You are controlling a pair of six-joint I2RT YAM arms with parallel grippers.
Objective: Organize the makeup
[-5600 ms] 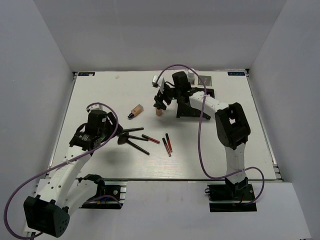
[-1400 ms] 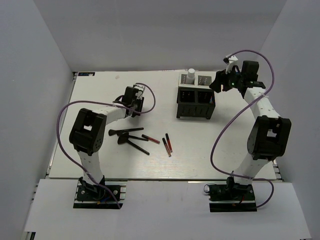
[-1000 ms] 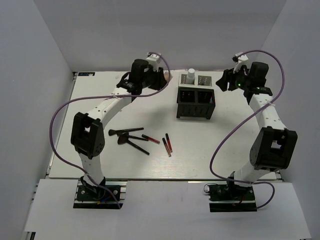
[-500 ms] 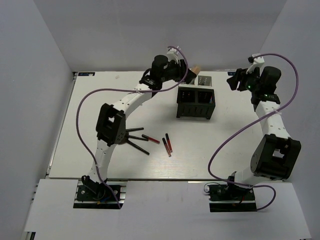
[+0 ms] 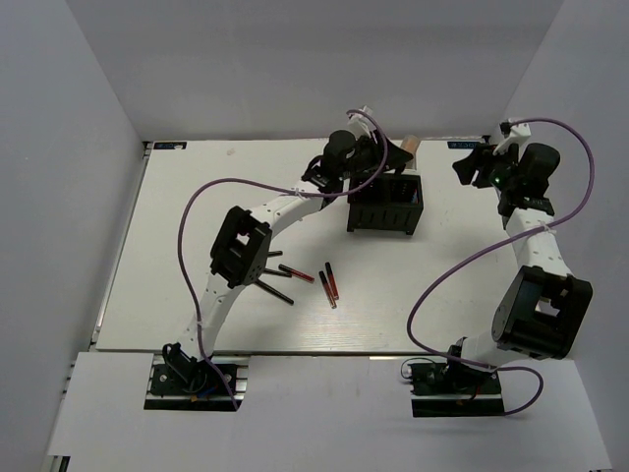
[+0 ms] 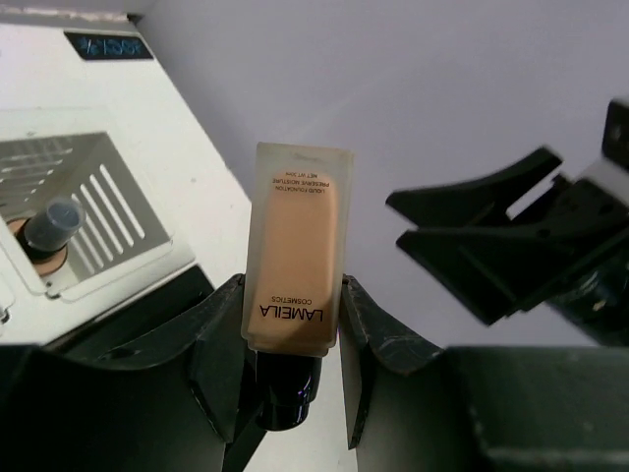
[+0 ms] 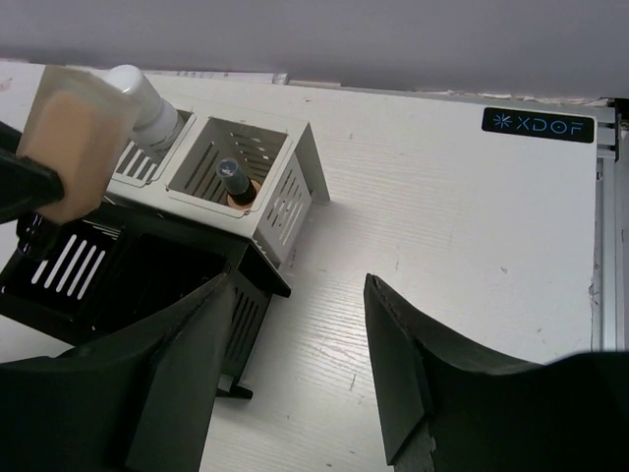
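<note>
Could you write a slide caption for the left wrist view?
Left gripper holds a tan bottle near its dark cap, beside a slotted bin.

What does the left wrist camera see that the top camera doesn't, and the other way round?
Only the left wrist view shows the word LAMEILA on the tan bottle and another dark-capped bottle sitting in a white slotted compartment. Only the top view shows the brushes and red-black pencils lying on the table. Both show the left fingers holding that tan bottle.
</note>
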